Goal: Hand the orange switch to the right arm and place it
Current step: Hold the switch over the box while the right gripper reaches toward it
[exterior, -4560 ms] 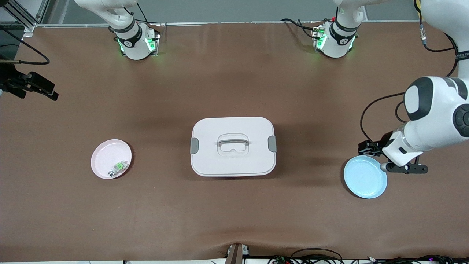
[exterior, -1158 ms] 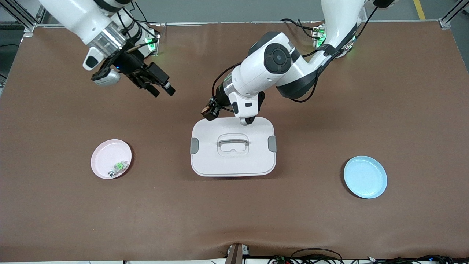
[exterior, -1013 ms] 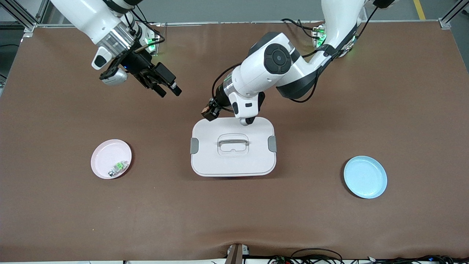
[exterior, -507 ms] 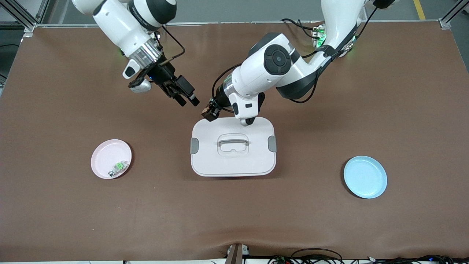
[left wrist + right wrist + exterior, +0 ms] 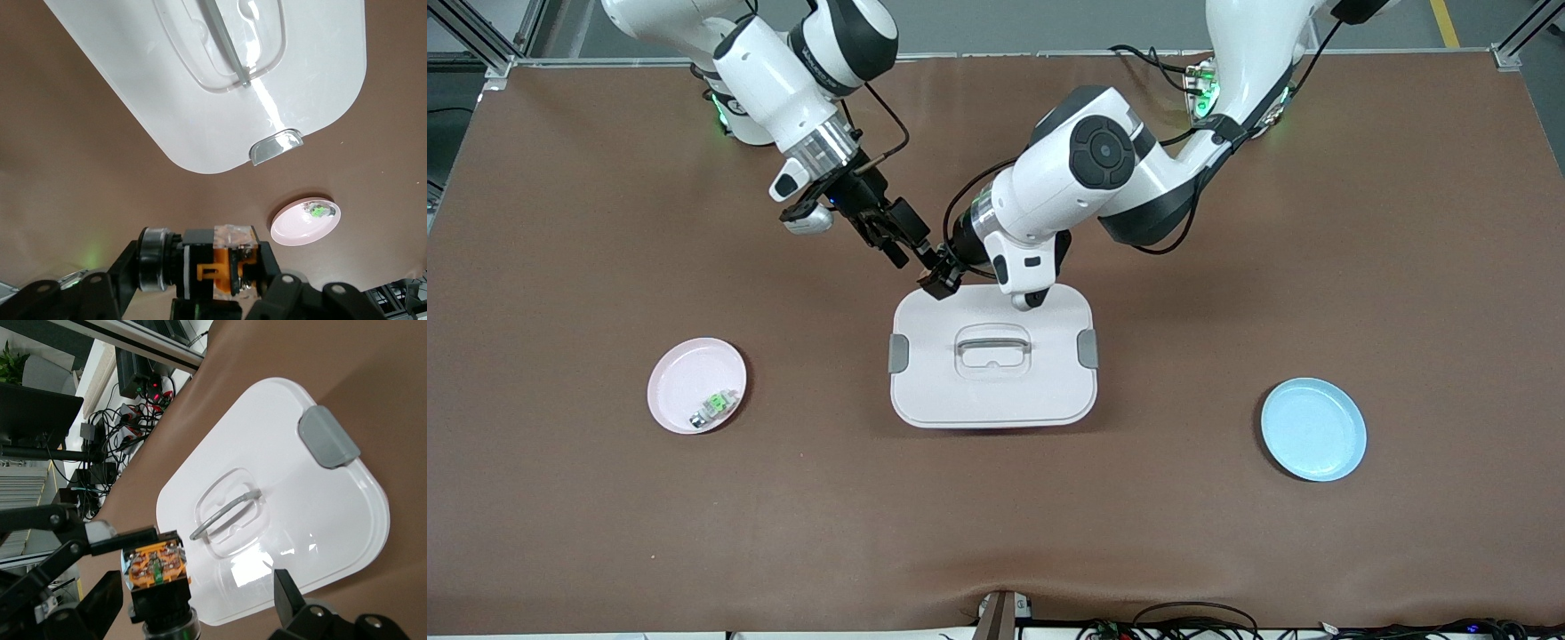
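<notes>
The orange switch [image 5: 219, 268], a small black block with orange parts, hangs in my left gripper [image 5: 215, 277], which is shut on it. They hover over the corner of the white lidded box [image 5: 992, 391] that lies toward the robots' bases and the right arm's end. My right gripper [image 5: 919, 252] has come up close to my left gripper [image 5: 941, 281]. In the right wrist view the orange switch [image 5: 157, 568] sits between the spread fingers [image 5: 288, 595] of my open right gripper [image 5: 193, 600], closer to one finger and touching neither.
A pink plate [image 5: 685, 373] toward the right arm's end holds a small green-and-white component [image 5: 713, 406]. A blue plate [image 5: 1313, 429] lies toward the left arm's end. The white box has a grey handle [image 5: 992, 342] and grey side clips.
My right arm has swung in from its end of the table until its open gripper surrounds the switch. My left arm has swung in over the white box, still gripping the switch.
</notes>
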Controlling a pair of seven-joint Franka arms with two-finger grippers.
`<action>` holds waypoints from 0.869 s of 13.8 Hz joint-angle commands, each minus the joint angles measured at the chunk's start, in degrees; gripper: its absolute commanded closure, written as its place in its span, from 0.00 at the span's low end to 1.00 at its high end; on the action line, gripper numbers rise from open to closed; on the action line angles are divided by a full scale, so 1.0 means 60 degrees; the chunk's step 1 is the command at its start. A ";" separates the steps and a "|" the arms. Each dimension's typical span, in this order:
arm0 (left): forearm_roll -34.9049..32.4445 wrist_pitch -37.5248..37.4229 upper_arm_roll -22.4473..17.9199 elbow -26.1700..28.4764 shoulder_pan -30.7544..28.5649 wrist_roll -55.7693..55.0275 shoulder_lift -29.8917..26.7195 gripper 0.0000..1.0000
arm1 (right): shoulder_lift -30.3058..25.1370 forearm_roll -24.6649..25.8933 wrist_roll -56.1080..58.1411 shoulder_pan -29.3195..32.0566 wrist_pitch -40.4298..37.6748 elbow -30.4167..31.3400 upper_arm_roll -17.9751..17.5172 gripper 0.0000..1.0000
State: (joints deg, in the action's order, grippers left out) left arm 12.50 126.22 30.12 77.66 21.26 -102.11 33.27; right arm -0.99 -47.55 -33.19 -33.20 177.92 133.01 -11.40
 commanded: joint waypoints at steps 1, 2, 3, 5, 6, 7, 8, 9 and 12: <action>0.0157 0.0027 -0.0025 -0.0287 0.0105 -0.0032 0.0124 1.00 | 0.0019 -0.0499 0.0052 -0.0371 0.0185 -0.0107 0.0054 0.00; 0.0157 0.0027 -0.0025 -0.0287 0.0105 -0.0032 0.0124 1.00 | 0.0019 -0.0499 0.0096 -0.0429 0.0185 -0.0122 0.0054 0.00; 0.0157 0.0027 -0.0025 -0.0287 0.0105 -0.0032 0.0138 1.00 | 0.0019 -0.0499 0.0183 -0.0458 0.0185 -0.0151 0.0069 0.00; 0.0157 0.0027 -0.0025 -0.0287 0.0105 -0.0032 0.0138 1.00 | 0.0033 -0.0426 0.0388 -0.0517 0.0171 -0.0238 0.0069 0.00; 0.0157 0.0027 -0.0025 -0.0287 0.0105 -0.0032 0.0138 1.00 | 0.0077 -0.0440 0.0665 -0.0517 0.0171 -0.0283 0.0069 0.00; 0.0157 0.0027 -0.0025 -0.0287 0.0105 -0.0032 0.0138 1.00 | 0.0121 -0.0440 0.0798 -0.0517 0.0171 -0.0326 0.0069 0.00; 0.0157 0.0027 -0.0025 -0.0287 0.0105 -0.0032 0.0138 1.00 | 0.0150 -0.0440 0.0857 -0.0503 0.0171 -0.0356 0.0069 0.00; 0.0157 0.0027 -0.0025 -0.0287 0.0105 -0.0017 0.0138 1.00 | 0.0238 -0.0440 0.0887 -0.0488 0.0156 -0.0458 0.0069 0.00; 0.0157 0.0027 -0.0025 -0.0287 0.0105 -0.0017 0.0138 1.00 | 0.0370 -0.0440 0.1078 -0.0444 0.0156 -0.0678 0.0069 0.00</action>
State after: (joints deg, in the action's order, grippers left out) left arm 12.50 126.22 30.13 77.47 21.29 -102.12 33.29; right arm -0.36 -48.40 -28.84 -35.47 178.37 131.09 -11.28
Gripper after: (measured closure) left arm 0.278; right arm 0.000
